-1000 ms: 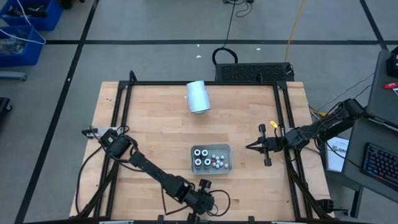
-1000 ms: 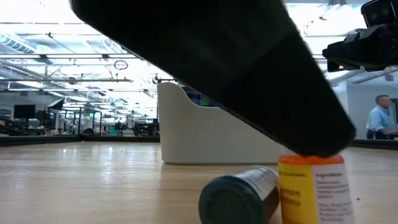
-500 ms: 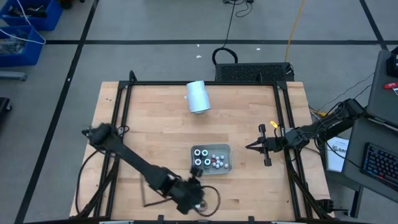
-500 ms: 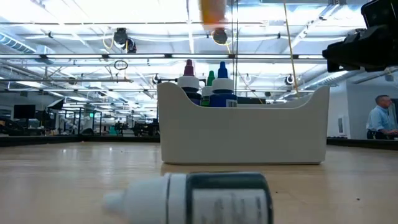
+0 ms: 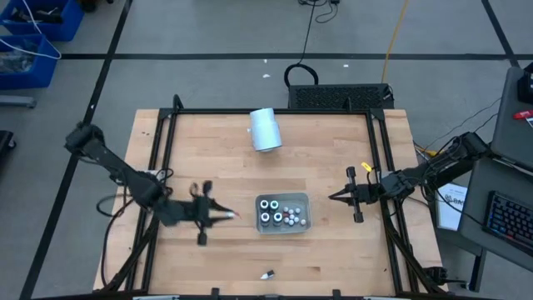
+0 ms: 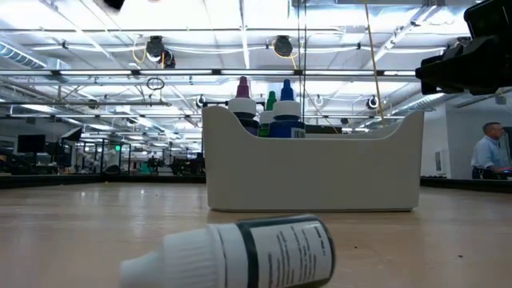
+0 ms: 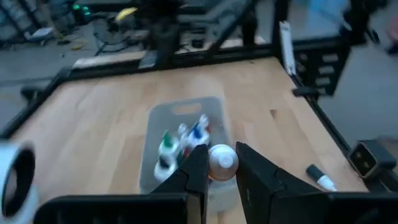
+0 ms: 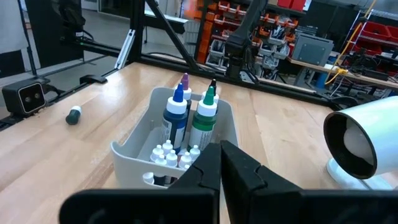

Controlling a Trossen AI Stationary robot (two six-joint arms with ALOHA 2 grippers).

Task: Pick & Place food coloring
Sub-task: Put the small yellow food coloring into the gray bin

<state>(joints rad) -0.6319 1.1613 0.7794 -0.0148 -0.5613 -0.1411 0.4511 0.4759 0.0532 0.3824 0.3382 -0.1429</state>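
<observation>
My left gripper (image 5: 231, 216) hangs above the table, left of the grey tray (image 5: 302, 200), pointing at it and shut on a small orange food coloring bottle (image 7: 222, 163) with a white top. The tray holds several food coloring bottles (image 8: 186, 118) standing upright, large ones and tiny white ones. One more bottle (image 6: 240, 254), with a white tip and a dark label, lies on its side near the table's near edge (image 5: 267, 273). My right gripper (image 5: 336, 197) waits shut, just right of the tray. My left gripper pinches the small orange bottle between its two fingers (image 7: 198, 167), at the orange part just below the white top (image 7: 219, 174). The fingers reach nearly level from the table's left. The bottle is lifted clear of the table.
A pale-blue cylinder (image 5: 266, 129) lies on its side at the table's far edge. A black frame (image 5: 166, 142) runs along the table's sides. Bare wood lies between my left gripper and the tray.
My left gripper has risen from the table's near edge and swung toward the left and far side, tipping from pointing down to nearly level. It has carried the orange bottle up from beside the lying bottle. That lying bottle has turned about on the table.
</observation>
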